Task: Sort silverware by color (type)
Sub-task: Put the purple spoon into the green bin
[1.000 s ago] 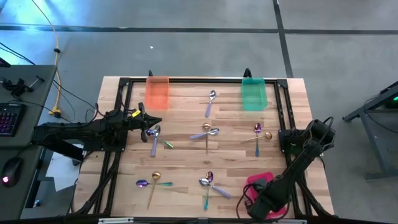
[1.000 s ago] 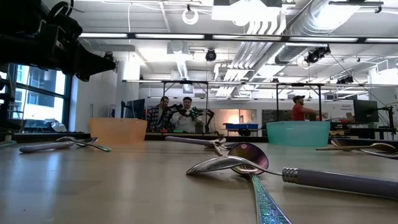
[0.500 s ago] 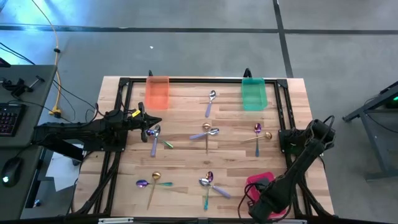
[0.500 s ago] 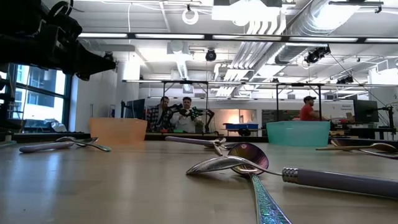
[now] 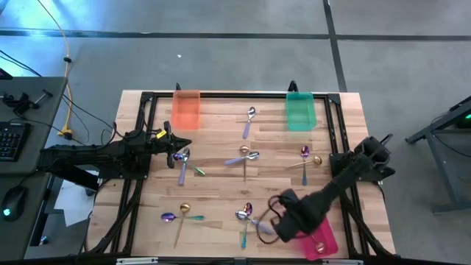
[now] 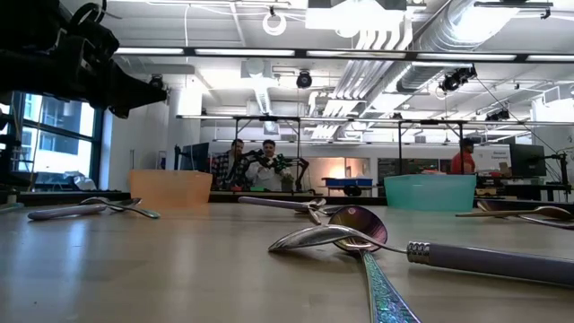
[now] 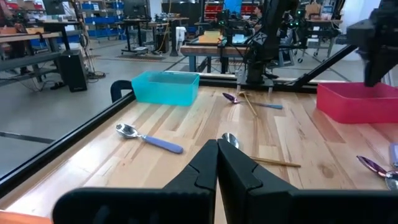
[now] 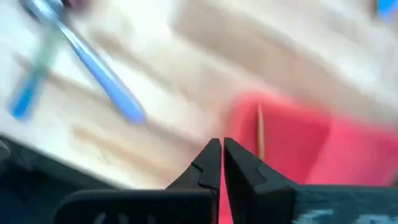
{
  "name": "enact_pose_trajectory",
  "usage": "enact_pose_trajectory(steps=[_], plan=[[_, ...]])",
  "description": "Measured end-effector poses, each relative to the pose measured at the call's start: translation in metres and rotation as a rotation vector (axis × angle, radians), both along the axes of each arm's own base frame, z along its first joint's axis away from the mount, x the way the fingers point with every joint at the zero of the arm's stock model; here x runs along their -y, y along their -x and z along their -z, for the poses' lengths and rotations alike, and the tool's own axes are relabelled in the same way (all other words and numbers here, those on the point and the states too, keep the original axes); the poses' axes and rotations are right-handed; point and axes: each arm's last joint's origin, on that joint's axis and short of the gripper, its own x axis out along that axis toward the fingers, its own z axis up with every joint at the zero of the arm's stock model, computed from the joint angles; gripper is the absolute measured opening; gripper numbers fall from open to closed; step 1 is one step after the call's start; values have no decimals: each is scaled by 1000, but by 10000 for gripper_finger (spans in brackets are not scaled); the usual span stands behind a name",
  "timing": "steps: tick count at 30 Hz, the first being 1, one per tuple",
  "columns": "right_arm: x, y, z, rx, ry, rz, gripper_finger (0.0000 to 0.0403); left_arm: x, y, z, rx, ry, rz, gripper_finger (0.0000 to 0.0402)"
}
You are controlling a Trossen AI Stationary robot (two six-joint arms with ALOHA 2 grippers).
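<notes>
Right gripper (image 5: 271, 230) hangs over the near edge of the table, just beside the pink tray (image 5: 321, 237), with its two dark fingers (image 8: 211, 160) pressed together on nothing; a single gold spoon lies inside that tray. Left gripper (image 5: 174, 156) sits over the table's left side with its fingers (image 7: 205, 169) likewise closed and empty, close to a crossed pair of spoons (image 5: 184, 163).

The silverware is small, slender and scattered in crossed clusters across the wooden table (image 5: 213, 191). A lavender-handled silver spoon (image 5: 249, 119) lies alone between the orange tray (image 5: 186, 109) and the green tray (image 5: 299, 110) at the far edge. At the middle a gold spoon crosses a silver one (image 5: 245, 157); to the right a purple-bowled spoon crosses a gold one (image 5: 307, 159). Near the front edge, a gold spoon and an iridescent purple-green one (image 5: 179, 216) lie together, and another cluster (image 5: 246, 215) sits just beside the right gripper. From table height, the iridescent handle (image 6: 381, 292) shows a fine glittering texture. No writing or brand can be read on anything.
</notes>
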Motion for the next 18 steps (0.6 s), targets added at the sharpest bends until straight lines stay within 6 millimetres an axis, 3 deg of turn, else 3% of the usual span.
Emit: enact_pose_trajectory(steps=[8,12,18], plan=[[30,-33,4,224,220,-159,0,0,0,0,4,0,0,0],[48,-52,29,317,214,-219,0,0,0,-1,11,-1,0,0],[89,-80,75,629,182,-281,0,0,0,-2,25,0,0,0]])
